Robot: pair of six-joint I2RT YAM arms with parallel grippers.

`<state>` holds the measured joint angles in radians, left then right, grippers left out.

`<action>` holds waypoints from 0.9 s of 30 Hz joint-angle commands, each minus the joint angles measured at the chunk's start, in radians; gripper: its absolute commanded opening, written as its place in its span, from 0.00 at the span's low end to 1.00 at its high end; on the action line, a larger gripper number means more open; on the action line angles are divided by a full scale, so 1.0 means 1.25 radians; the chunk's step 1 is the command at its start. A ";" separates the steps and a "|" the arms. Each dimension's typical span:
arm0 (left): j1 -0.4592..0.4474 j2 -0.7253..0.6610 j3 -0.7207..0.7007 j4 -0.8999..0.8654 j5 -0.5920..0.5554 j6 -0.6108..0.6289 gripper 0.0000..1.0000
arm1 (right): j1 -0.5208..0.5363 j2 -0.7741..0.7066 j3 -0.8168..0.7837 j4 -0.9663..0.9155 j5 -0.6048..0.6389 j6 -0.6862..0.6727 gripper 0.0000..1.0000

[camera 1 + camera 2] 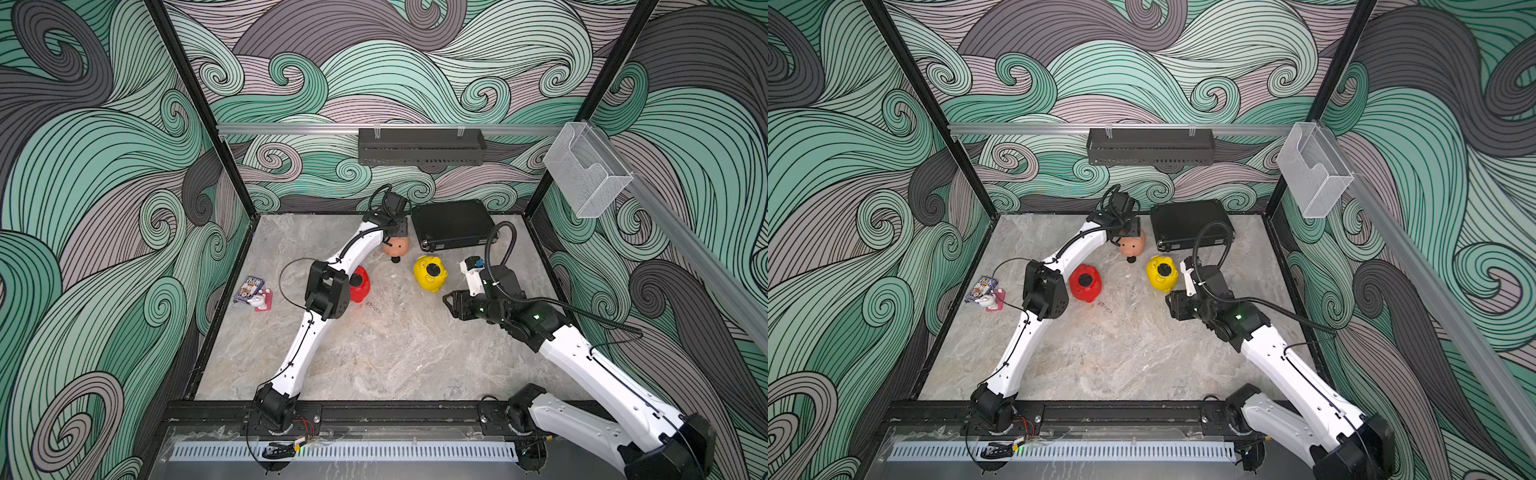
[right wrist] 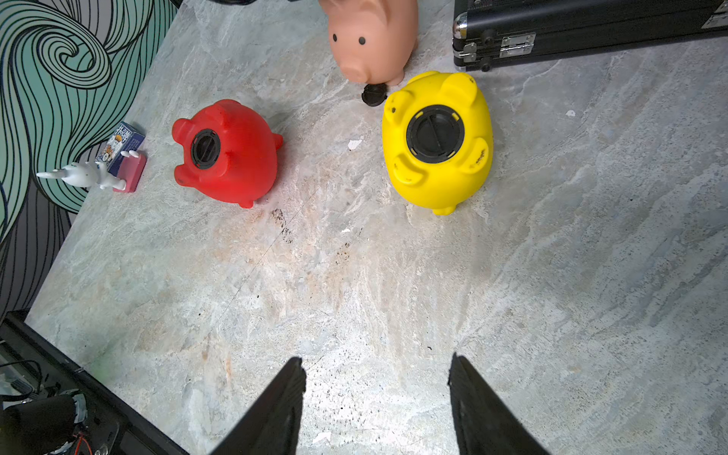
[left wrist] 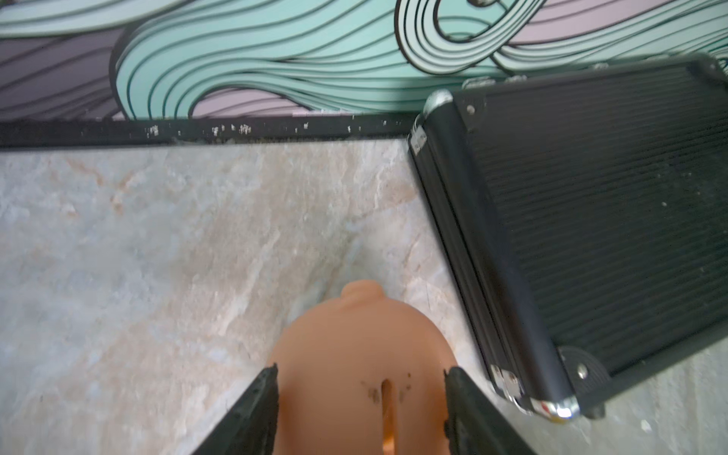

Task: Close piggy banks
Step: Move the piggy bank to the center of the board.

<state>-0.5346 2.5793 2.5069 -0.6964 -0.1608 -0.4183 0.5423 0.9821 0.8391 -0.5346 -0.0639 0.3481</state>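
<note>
My left gripper straddles the pink pig, one finger on each flank; both look at or just off the plastic, and I can't tell whether they are pinching yet. The pig stands upright at about 12 o'clock on the table, slot up, so its belly hole faces down and I can't see it. Its loose plug lies at the snout. The black case sits just beside the pig.

The red pig at about 10 o'clock and the yellow pig at about 1 o'clock lie belly-up with plugs seated, so I judge those closed and pink the only one left.

Risks as I see them:
- The pig is round and glossy. A grip this far back on the rump could squirt it forward onto the plug, or knock the plug away.
- Rolling it belly-up so near the case, the pig or my finger could jam against the case edge.
- A crooked plug would not seat.

My right gripper hangs spread and empty over bare table near 4 o'clock, well apart from the plug. Reaching in, it could brush the yellow pig.
</note>
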 commanded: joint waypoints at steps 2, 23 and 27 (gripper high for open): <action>-0.018 -0.021 -0.068 -0.130 0.020 -0.096 0.61 | 0.005 -0.009 -0.004 0.002 -0.005 -0.008 0.60; -0.060 -0.269 -0.508 -0.089 0.050 -0.218 0.59 | 0.004 -0.038 -0.013 0.016 0.030 -0.014 0.61; -0.070 -0.320 -0.585 -0.071 0.056 -0.238 0.59 | 0.004 -0.042 -0.020 0.021 0.028 -0.012 0.62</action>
<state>-0.6033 2.1651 1.8591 -0.6434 -0.1188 -0.6846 0.5423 0.9401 0.8299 -0.5213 -0.0483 0.3435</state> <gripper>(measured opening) 0.592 0.615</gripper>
